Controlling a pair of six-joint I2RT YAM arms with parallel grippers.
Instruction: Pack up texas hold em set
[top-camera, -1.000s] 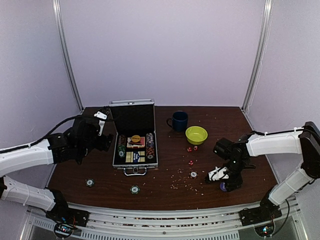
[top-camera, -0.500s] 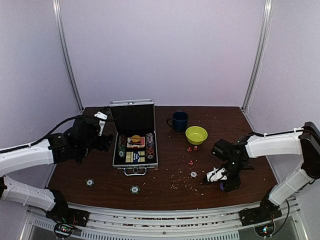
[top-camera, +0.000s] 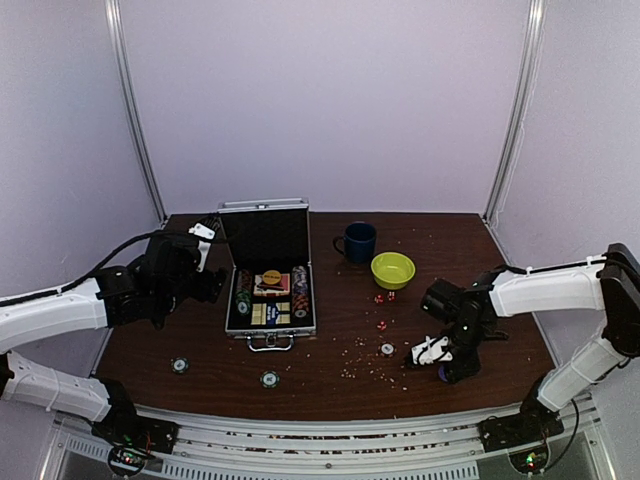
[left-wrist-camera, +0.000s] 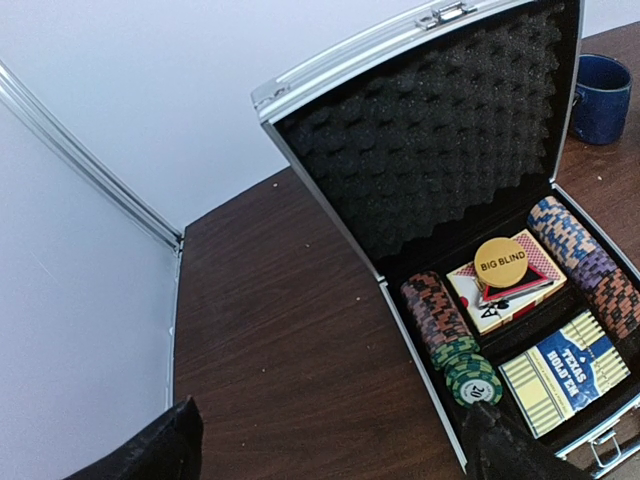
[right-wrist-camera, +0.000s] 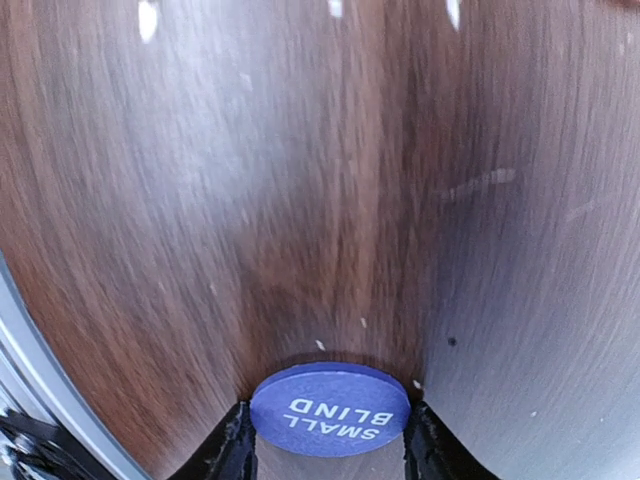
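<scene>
The silver briefcase (top-camera: 267, 331) stands open at the table's back left, with its black foam lid (left-wrist-camera: 440, 130) upright. Inside are rows of chips (left-wrist-camera: 445, 330), a red card box (left-wrist-camera: 470, 295) with a yellow BIG BLIND button (left-wrist-camera: 500, 263) on it, and a blue card box (left-wrist-camera: 565, 372). My left gripper (left-wrist-camera: 330, 455) is open and empty over bare table, left of the case. My right gripper (right-wrist-camera: 330, 440) is shut on a blue SMALL BLIND chip (right-wrist-camera: 330, 410), low over the table at the front right (top-camera: 445, 372). Three loose chips (top-camera: 180, 365) (top-camera: 270, 379) (top-camera: 387, 349) and tiny red dice (top-camera: 382, 325) lie on the table.
A dark blue mug (top-camera: 357, 242) and a yellow-green bowl (top-camera: 393, 269) stand at the back, right of the case. More red dice (top-camera: 385, 296) lie just in front of the bowl. Pale crumbs (top-camera: 360, 365) are scattered over the front middle of the table.
My right gripper has shifted slightly left with the blue chip held in it. The left arm has not moved.
</scene>
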